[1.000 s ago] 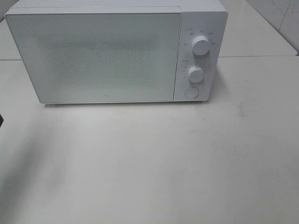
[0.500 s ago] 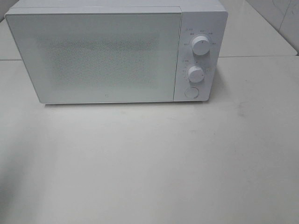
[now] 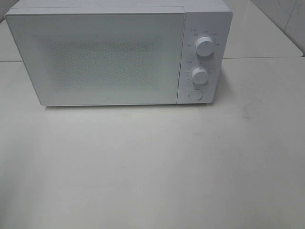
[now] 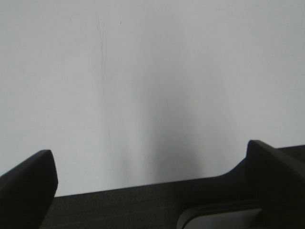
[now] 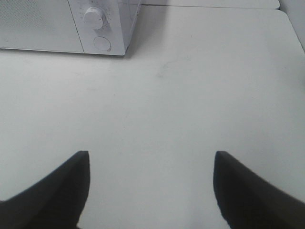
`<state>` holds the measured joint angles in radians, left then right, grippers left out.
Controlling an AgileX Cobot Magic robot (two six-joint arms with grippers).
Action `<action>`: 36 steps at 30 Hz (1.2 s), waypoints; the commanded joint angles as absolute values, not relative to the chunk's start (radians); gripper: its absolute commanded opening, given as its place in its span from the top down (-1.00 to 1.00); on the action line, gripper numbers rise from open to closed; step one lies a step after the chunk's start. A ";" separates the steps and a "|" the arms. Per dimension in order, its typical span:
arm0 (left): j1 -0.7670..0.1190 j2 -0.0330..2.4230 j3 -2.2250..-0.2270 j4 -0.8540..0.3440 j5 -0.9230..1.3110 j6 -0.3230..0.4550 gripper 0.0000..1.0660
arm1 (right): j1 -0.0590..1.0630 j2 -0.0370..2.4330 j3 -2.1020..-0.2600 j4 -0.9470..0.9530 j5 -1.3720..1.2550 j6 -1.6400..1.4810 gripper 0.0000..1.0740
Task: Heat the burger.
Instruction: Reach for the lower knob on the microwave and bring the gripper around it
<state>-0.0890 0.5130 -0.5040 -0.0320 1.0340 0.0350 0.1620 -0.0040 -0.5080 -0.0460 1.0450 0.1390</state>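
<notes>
The microwave (image 3: 114,57) is plain white. Its door (image 3: 100,62) carries a fine speckled mesh of pale grey-green dots inside a blank white border. At three o'clock of the door, the upper knob (image 3: 204,46), lower knob (image 3: 199,75) and round button (image 3: 195,95) are white, the knobs ringed by tiny grey markings. The table (image 3: 157,162) is off-white, with a faint grey smudge (image 3: 248,112) at four o'clock of the microwave. The left gripper (image 4: 150,157) and right gripper (image 5: 152,162) are matt black.
</notes>
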 commanded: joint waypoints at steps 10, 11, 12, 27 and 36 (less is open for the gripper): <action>-0.087 0.167 -0.501 -0.057 1.037 0.000 -0.89 | 0.154 -0.030 -0.507 -0.045 1.037 0.133 -0.31; -0.087 0.142 -0.501 -0.064 1.037 -0.006 -0.89 | 0.154 -0.030 -0.507 -0.045 1.037 0.133 -0.31; -0.087 0.142 -0.501 -0.064 1.037 -0.006 -0.89 | 0.154 -0.030 -0.507 -0.045 1.037 0.133 -0.31; -0.087 -0.031 -0.500 -0.082 1.036 0.000 -0.89 | 0.154 -0.024 -0.507 -0.045 1.037 0.133 -0.31; -0.087 -0.031 -0.500 -0.082 1.036 0.000 -0.89 | 0.154 -0.021 -0.507 -0.045 1.037 0.132 -0.31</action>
